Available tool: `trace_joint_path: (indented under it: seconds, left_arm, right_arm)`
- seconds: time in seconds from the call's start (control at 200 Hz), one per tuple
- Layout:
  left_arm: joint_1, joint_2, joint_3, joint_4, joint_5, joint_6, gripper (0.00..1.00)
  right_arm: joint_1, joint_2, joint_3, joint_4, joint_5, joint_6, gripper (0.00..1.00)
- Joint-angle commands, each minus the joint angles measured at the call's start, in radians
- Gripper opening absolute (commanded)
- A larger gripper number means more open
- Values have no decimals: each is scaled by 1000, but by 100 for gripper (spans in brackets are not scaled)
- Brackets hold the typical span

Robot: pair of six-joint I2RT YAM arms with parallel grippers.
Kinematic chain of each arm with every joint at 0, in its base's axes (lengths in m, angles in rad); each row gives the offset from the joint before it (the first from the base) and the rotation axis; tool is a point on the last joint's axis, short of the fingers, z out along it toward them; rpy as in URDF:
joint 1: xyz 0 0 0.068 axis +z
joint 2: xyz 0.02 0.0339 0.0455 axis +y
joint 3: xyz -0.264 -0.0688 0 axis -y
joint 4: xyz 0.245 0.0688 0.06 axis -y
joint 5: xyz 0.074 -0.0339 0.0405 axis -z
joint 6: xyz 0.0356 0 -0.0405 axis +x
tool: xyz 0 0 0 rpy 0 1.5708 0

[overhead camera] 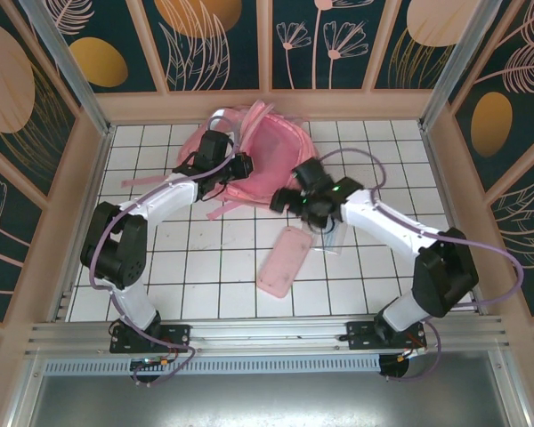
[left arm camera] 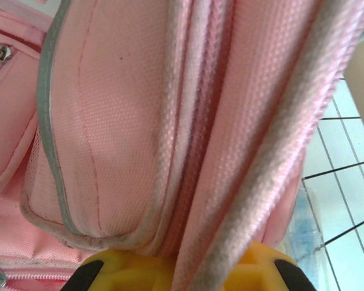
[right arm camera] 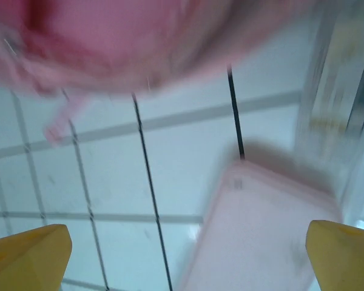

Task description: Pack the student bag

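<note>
You've got the left gripper [overhead camera: 240, 166] clenched on the pink backpack [overhead camera: 267, 147]; the right gripper [overhead camera: 285, 200] is released.
Top view: the backpack lies at the tiled table's [overhead camera: 196, 285] far middle, with a pink pencil case [overhead camera: 285, 260] nearer you. Left wrist: bag fabric is pinched between yellow fingers [left arm camera: 103, 276]. Right wrist, blurred: fingertips are wide apart, holding nothing.
</note>
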Motion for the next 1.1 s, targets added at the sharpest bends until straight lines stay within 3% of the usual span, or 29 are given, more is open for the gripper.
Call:
trace_joint_path:
  seconds: [0.0,0.13,0.32,0.761,1.096]
  left_arm:
    - [4,1,-6,255,114,-15,0]
    - [7,3,-11,264,128,-11,0]
    - [8,12,-7,276,123,1,0]
    - [12,21,-34,298,155,6,0]
    - [19,16,-36,272,146,16,0]
  right_arm:
    - [129,61,9,-190,136,172,99]
    - [254,166,55,-275,151,295,99]
    - [344,225,76,-375,166,443,99]
    - [270,242,-59,-68,95,454,99]
    - [237,287,-87,25,79,403,99]
